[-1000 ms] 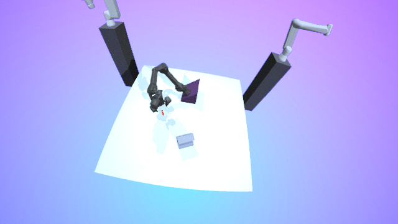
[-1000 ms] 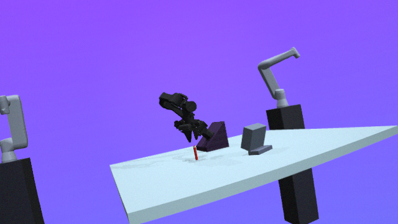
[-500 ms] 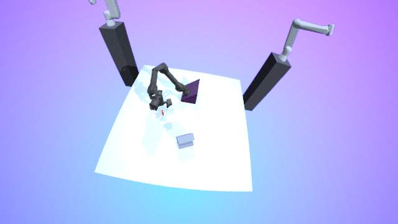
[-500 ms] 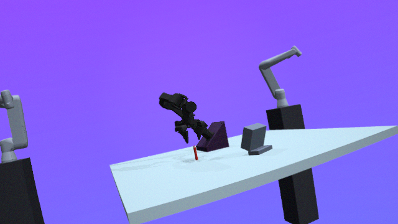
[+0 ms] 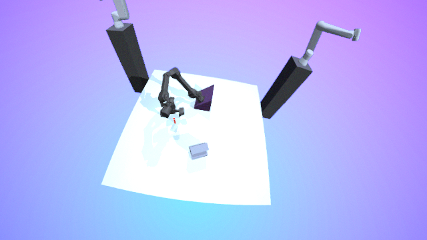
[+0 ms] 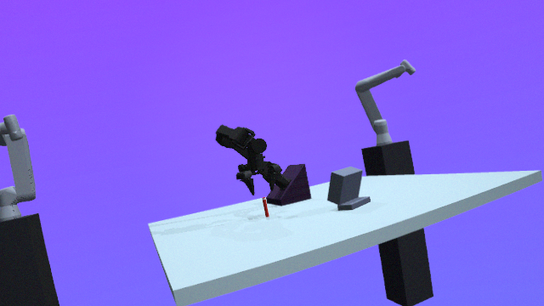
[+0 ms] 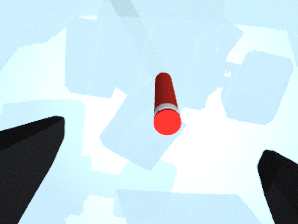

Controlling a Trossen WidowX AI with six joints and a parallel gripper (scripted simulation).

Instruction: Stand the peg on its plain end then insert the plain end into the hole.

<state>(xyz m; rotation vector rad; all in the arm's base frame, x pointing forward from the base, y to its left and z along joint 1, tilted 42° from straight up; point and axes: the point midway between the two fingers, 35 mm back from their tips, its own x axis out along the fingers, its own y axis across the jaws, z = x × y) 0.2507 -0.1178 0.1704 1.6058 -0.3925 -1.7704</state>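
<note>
Peg [image 6: 265, 207] standing upright, alone on the pale surface [image 6: 382, 212].
Hand [image 6: 251, 184] hovers above it, spread wide, grasping nothing; panel hole too small to see.

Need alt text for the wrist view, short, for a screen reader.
Looking down from the wrist, a red peg with a white band near its upper end stands upright on the pale table, untouched. The open gripper holds nothing; its two dark fingers sit wide apart at the lower left and lower right corners.
</note>
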